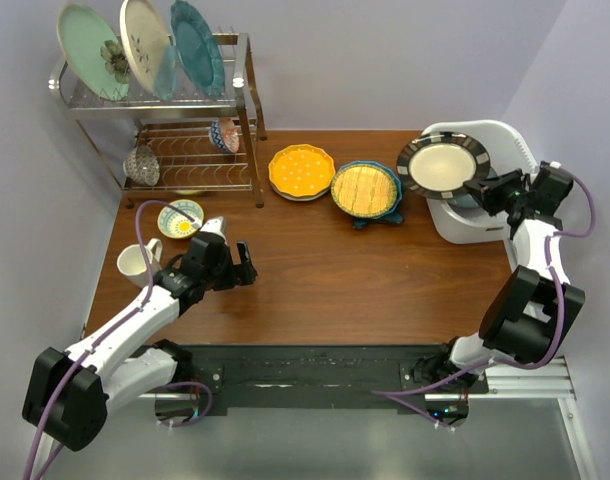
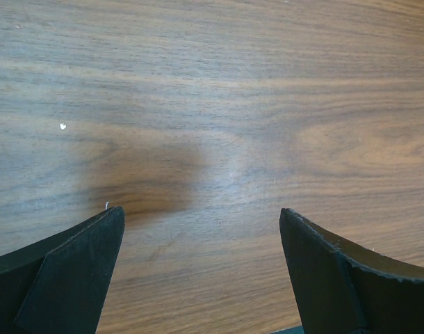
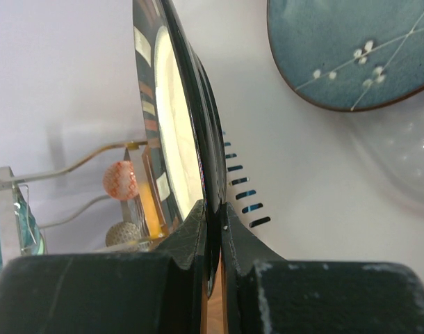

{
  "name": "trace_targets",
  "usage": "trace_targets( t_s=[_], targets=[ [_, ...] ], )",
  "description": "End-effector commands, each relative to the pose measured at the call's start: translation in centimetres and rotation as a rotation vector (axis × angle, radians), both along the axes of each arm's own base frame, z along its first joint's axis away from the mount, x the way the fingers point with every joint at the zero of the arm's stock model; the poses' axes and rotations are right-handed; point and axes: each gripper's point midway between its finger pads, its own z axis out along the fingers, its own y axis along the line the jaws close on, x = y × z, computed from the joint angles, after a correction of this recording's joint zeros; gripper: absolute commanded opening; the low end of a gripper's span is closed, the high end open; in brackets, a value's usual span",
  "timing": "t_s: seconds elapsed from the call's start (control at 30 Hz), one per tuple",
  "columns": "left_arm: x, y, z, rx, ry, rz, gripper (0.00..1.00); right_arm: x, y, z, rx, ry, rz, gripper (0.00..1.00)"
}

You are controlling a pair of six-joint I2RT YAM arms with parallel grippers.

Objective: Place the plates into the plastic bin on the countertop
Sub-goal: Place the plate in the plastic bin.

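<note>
From above: mid-delivery, right gripper (image 1: 482, 187) clamped on dark-rimmed plate (image 1: 443, 166) above plastic bin (image 1: 505, 140) at far right corner. Left wrist: left gripper (image 2: 201, 223) spread wide, holding nothing, over tabletop (image 2: 233, 104). Right wrist: plate edge-on between pinching fingers (image 3: 191, 243); next, probably lower gently and let go.

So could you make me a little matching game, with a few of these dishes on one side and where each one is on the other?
Things:
1. dark-rimmed plate
2. yellow scalloped plate
3. white mug
4. teal plate

Places:
A. standing in the top tier of the wire rack
B. lying flat on the table, just right of the rack
C. gripped by the right hand at the white bin
D. near the table's left edge

Pairs: 1-C, 2-B, 3-D, 4-A
</note>
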Motion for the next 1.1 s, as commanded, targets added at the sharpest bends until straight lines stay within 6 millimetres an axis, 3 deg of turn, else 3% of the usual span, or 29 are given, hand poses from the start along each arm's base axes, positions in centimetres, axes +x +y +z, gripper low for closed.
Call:
trace_targets(
  t_s=[0.0,0.77,1.07],
  targets=[
    [0.8,-0.2,0.5,0.009,-0.035,-0.018,0.98,1.1,0.1,6.8,-0.025,-0.220,0.036,0.00],
    [0.6,-0.3,0.3,0.004,-0.031,-0.026,0.98,-1.3,-6.5,6.7,0.024,-0.254,-0.277,0.00],
    [0.5,-0.3,0.2,0.004,-0.028,-0.024,0.98,-1.3,-7.7,6.2,0.036,-0.247,-0.327,0.00]
  ],
)
